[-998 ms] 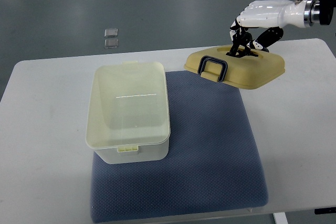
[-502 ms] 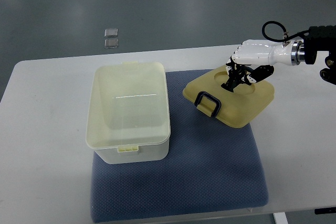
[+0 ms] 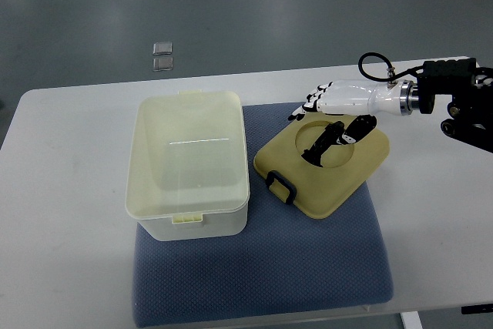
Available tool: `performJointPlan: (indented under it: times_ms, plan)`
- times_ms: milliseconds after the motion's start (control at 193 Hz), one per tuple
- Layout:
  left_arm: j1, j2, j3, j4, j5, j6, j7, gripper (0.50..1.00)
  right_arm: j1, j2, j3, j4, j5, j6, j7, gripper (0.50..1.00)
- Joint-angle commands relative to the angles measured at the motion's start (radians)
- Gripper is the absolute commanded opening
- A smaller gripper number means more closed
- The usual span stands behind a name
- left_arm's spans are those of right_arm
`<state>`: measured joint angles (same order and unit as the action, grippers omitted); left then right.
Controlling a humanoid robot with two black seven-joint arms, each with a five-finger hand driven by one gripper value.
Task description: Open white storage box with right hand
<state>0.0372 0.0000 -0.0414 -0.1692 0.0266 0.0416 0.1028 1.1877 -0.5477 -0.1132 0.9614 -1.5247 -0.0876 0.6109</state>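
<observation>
The pale yellow plastic lid is lying flat on the blue mat; the right hand, fingers spread and empty, should be lifted straight clear.

A white bench with round corners fills most of the view. A blue mat lies on it. Behind the bench is a smooth grey floor. Two small shiny squares, maybe clear tiles, sit on the floor.

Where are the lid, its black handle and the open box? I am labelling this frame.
lid [image 3: 339,186]: top view, bare front surface.
black handle [image 3: 281,185]: top view, middle of the loop.
open box [image 3: 189,161]: top view, inside floor.
</observation>
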Motion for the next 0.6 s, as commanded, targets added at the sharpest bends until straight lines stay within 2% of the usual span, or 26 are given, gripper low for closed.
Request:
performJointPlan:
  times_ms: [0,233,290,341,517,595]
  plan:
    - [0.000,0.000,0.000,0.000,0.001,0.000,0.000,1.000,-0.013,0.003,0.036,0.003,0.008,0.002,0.000,0.905]
    - [0.000,0.000,0.000,-0.001,-0.001,0.000,0.000,1.000,-0.002,-0.011,0.044,0.028,0.051,0.017,0.000,0.911]
    - [0.000,0.000,0.000,0.000,-0.001,0.000,0.000,1.000,0.003,-0.020,0.044,0.045,0.078,0.046,0.000,0.911]
    - [0.000,0.000,0.000,0.000,0.001,0.000,0.000,1.000,0.012,-0.037,0.046,0.054,0.121,0.106,0.000,0.911]
    - [0.000,0.000,0.000,0.000,0.001,0.000,0.000,1.000,0.036,-0.058,0.121,0.054,0.403,0.377,0.000,0.911]
    - [0.000,0.000,0.000,0.000,-0.001,0.000,0.000,1.000,0.030,-0.060,0.155,0.045,0.566,0.454,0.000,0.911]
